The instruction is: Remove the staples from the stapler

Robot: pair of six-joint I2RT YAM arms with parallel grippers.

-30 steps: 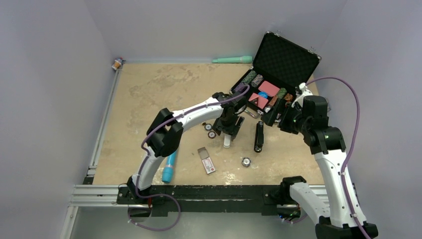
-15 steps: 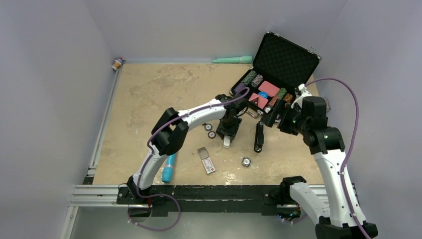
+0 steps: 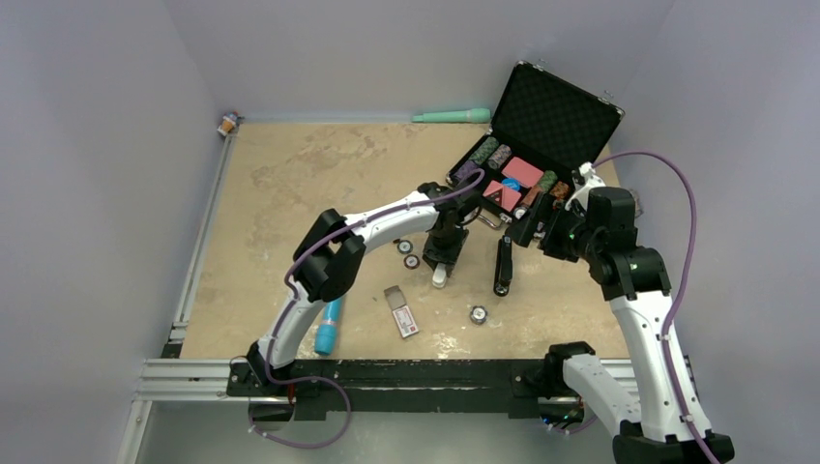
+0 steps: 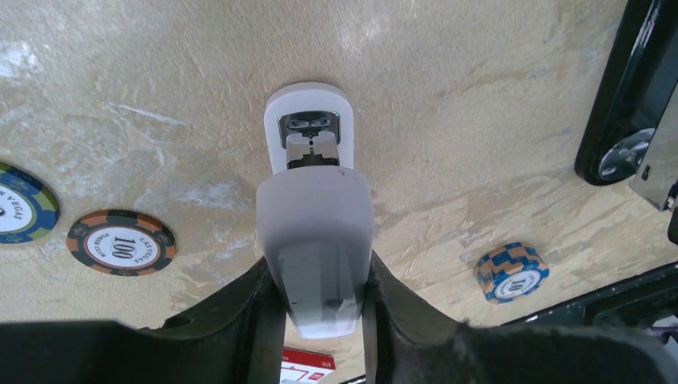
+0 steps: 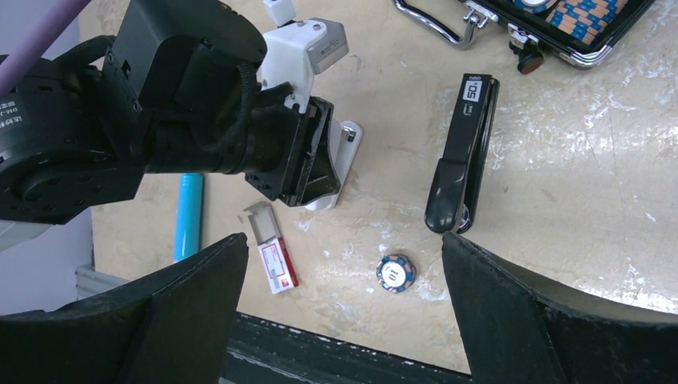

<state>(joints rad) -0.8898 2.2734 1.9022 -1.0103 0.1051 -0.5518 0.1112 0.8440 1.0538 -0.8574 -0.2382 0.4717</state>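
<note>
Lying flat on the tan table (image 3: 290,193), the black stapler (image 3: 503,264) is noted untouched, apart from both grippers. A white device (image 4: 313,216) is clamped by the left gripper (image 4: 320,280). The right gripper (image 5: 340,244) is held spread wide, empty.

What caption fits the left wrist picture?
Left end effector pinching a small white plastic gadget, slim black bar-shaped stapler lying untouched nearby.

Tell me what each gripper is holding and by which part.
The left gripper clamps a white object by the sides of its end away from the metal tip. The right gripper is open, holding nothing; the stapler lies free.
</note>
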